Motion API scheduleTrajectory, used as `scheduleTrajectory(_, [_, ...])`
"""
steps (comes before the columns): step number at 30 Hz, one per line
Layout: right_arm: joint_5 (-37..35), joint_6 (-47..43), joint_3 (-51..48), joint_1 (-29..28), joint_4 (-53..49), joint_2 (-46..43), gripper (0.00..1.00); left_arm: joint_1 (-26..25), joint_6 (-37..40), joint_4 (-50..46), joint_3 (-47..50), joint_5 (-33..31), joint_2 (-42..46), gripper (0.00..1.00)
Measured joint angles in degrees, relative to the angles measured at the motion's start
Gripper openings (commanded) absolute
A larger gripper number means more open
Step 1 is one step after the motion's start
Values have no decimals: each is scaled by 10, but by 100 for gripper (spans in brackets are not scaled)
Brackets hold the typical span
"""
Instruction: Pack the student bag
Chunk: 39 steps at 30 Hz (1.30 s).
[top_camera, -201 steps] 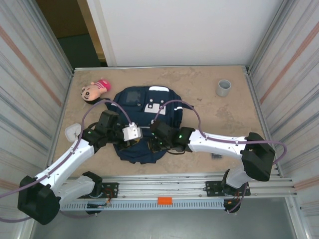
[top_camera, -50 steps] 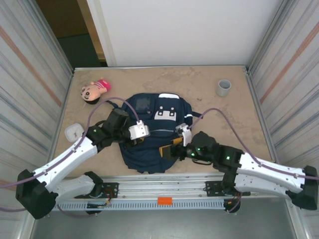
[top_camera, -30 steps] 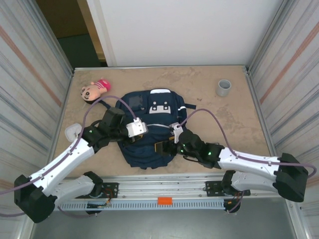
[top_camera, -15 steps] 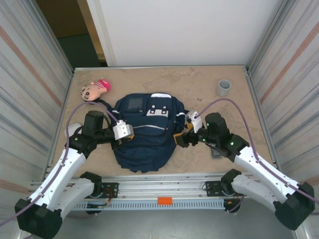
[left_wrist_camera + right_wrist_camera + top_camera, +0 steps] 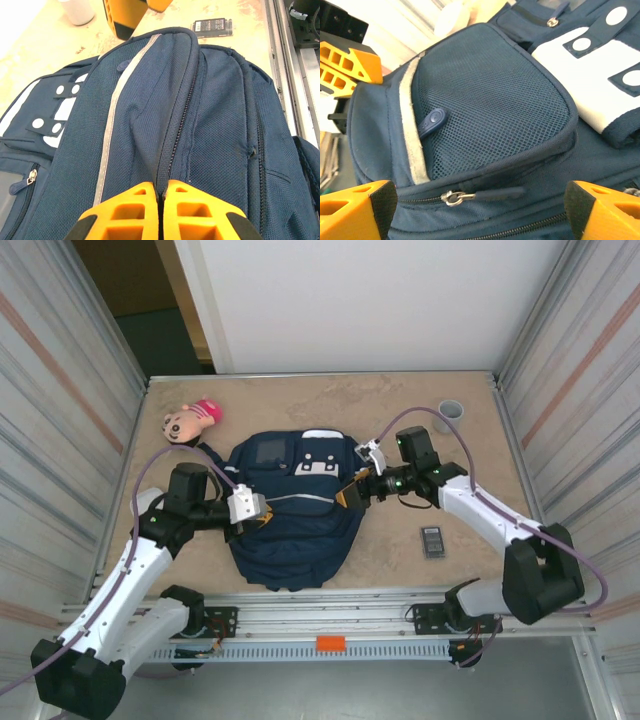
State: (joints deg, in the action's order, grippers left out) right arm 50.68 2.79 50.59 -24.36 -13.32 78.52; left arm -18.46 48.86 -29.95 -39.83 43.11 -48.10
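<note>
A navy student bag (image 5: 292, 510) lies flat on the counter (image 5: 400, 430). Its white patches (image 5: 318, 462) are at the end farthest from the arms' bases, and its bottom end is nearest them.

The left end effector (image 5: 262, 519) meets the bag's left side. Its orange fingers (image 5: 135, 210) are pressed tight together on a raised fold of fabric along the zip line. Seen from the left wrist, the fold runs away from the pinch as a ridge, with a thin white stripe (image 5: 120, 115) beside it.

The right end effector (image 5: 347, 496) is at the bag's right side, just below the patches. Its jaws are spread wide, with nothing between them but the bag's bulging side. Seen from the right wrist, the two fingertips (image 5: 355, 210) frame a mesh pocket (image 5: 495, 120) with a pale-trimmed edge. A small blue tab (image 5: 431, 121) lies on the outside of the pocket and a metal zip pull (image 5: 452, 197) sits just under it. Whether either fingertip touches the fabric cannot be told.

A plush doll (image 5: 190, 420) with a pink cap rests on the counter off the bag's upper-left corner. A grey cup (image 5: 449, 412) stands well off to the bag's upper right. A small black device (image 5: 432, 540) lies flat to the bag's right, apart from it.
</note>
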Motion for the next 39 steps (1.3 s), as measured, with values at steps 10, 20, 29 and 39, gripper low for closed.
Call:
scheduleTrajectory(10, [77, -18, 14, -2, -42, 21, 77, 0, -2, 2, 0, 4, -4, 0])
scheduleTrajectory(20, [87, -76, 55, -14, -127, 29, 79, 2, -2, 2, 0, 8, -7, 0])
scheduleTrajectory(29, [28, -77, 56, -16, -92, 53, 83, 2, -2, 2, 0, 8, -8, 0])
scheduleTrajectory(39, [43, -79, 56, -28, -95, 63, 71, 5, -2, 2, 0, 8, -8, 0])
